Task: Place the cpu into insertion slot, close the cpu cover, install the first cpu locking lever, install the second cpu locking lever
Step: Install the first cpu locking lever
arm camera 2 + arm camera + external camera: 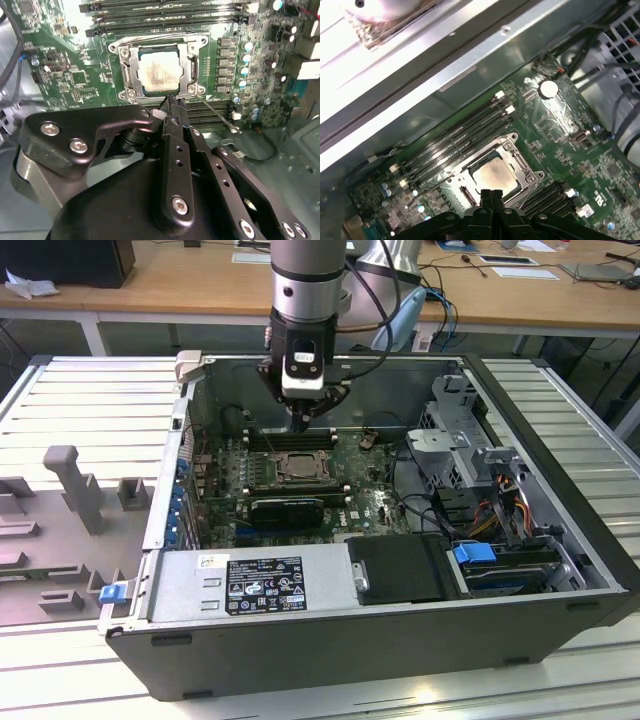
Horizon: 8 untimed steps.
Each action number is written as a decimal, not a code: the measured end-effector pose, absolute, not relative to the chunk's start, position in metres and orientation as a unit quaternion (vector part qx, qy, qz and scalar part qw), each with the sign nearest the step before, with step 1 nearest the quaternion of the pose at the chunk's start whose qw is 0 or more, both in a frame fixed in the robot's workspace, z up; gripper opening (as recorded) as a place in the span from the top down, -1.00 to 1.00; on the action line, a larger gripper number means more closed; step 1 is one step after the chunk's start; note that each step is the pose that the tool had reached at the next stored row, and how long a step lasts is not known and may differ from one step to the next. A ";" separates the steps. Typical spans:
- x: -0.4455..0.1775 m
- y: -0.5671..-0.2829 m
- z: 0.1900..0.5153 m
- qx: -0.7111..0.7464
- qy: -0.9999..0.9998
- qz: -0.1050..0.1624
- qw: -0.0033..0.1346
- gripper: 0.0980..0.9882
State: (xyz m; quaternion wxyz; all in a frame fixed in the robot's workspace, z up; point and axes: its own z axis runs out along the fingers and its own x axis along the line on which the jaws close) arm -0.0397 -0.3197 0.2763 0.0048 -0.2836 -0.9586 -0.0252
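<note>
The black metal gripper (pixel 172 101), fingers pinched together and empty, hangs beside the silvery square cpu (pixel 159 71) under its closed dark-silver cover frame (pixel 131 70). The lever-latching step seems to be in hand and calls for precise contact.

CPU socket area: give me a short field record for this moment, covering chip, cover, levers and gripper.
cpu: seated in the insertion slot, silvery top showing through the cover's window
cpu cover: down flat over the chip
locking lever: one thin wire lever juts out from a socket corner, apparently unlatched
gripper: shut with nothing visible in it, poised at the socket's edge; contact unclear
setting: motherboard inside an open computer case
</note>
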 end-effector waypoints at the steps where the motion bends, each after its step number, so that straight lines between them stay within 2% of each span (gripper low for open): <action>1: -0.040 -0.320 0.276 -0.274 -0.961 -0.025 0.005 0.98; 8: -0.040 -0.320 0.276 -0.193 -0.981 -0.025 0.007 0.98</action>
